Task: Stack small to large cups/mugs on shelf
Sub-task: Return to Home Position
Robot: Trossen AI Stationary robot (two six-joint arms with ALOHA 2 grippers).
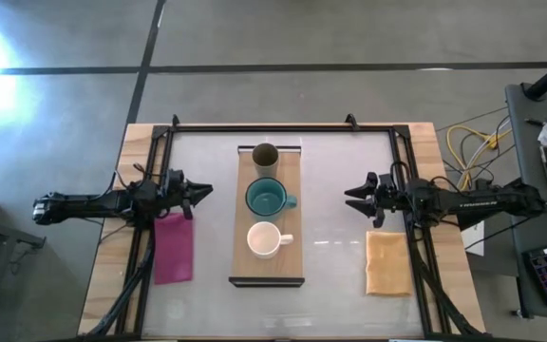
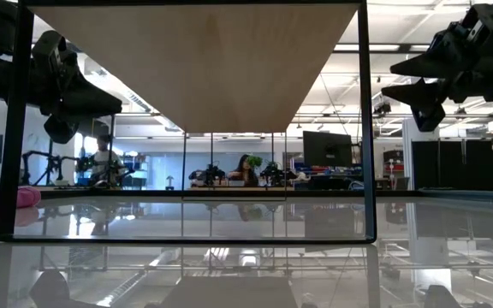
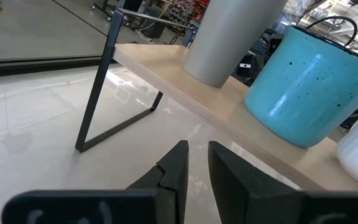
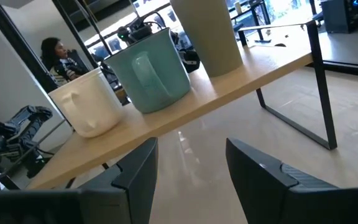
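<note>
Three vessels stand upright in a row on the light-wood shelf (image 1: 268,261): the dark olive cup (image 1: 265,156) at the far end, the teal mug (image 1: 267,199) in the middle, the white mug (image 1: 265,240) toward the near end. My left gripper (image 1: 203,193) hovers left of the shelf with a narrow gap between its fingertips (image 3: 196,163), holding nothing. My right gripper (image 1: 353,200) hovers right of the shelf, open and empty (image 4: 191,163). The wrist views show the teal mug (image 3: 306,81) (image 4: 154,71), the white mug (image 4: 89,102) and the cup (image 4: 207,34) resting on the board.
A pink cloth (image 1: 173,247) lies on the table left of the shelf, under the left arm. An orange cloth (image 1: 387,263) lies right of it, near the right arm. A black frame (image 1: 283,126) borders the table. People sit in the room beyond (image 2: 246,168).
</note>
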